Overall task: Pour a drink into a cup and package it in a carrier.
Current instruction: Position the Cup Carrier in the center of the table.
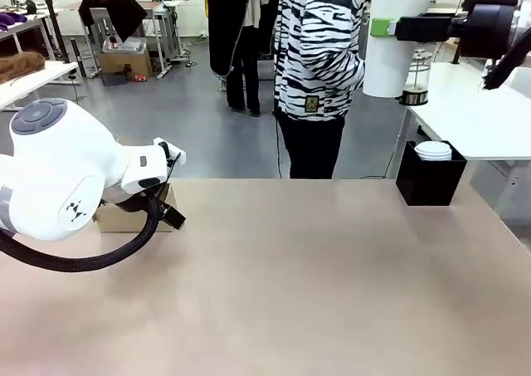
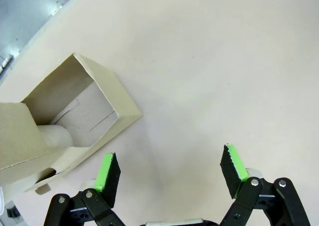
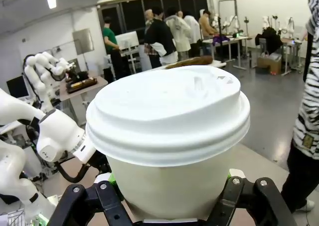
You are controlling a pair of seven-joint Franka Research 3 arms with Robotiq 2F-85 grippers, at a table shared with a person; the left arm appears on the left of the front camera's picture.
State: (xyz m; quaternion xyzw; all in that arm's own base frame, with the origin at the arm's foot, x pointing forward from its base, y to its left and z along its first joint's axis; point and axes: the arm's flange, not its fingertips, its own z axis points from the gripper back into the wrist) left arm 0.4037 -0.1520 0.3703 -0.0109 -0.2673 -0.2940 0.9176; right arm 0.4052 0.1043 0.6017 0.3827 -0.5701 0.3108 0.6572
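Cup: your right tool (image 1: pixel 390 29) is gripping the white paper cup (image 1: pixel 402 61) by its sides and holding it high above the far right of the table (image 1: pixel 315 276), in front of the person (image 1: pixel 319 52) in the striped top.
Lid: it is sitting on the cup, so you are probably looking at a poured and capped drink; the liquid itself is hidden.
Jar: the glass jar (image 1: pixel 415 81) is standing on the white side table beyond the cup, apart from both tools.
Left tool: your left tool (image 2: pixel 169 171) is hanging with its jaws wide and nothing between them, over bare table just beside the carrier (image 2: pixel 75 111).
Carrier: the brown cardboard carrier is lying at the left edge of the table, well apart from the cup; the compartment facing the left wrist camera is looking empty.
Done, by the look of it: pouring and capping.
Left to do: you are facing the whole packaging step, with the cup needing to cross the table and go down upright into a compartment.
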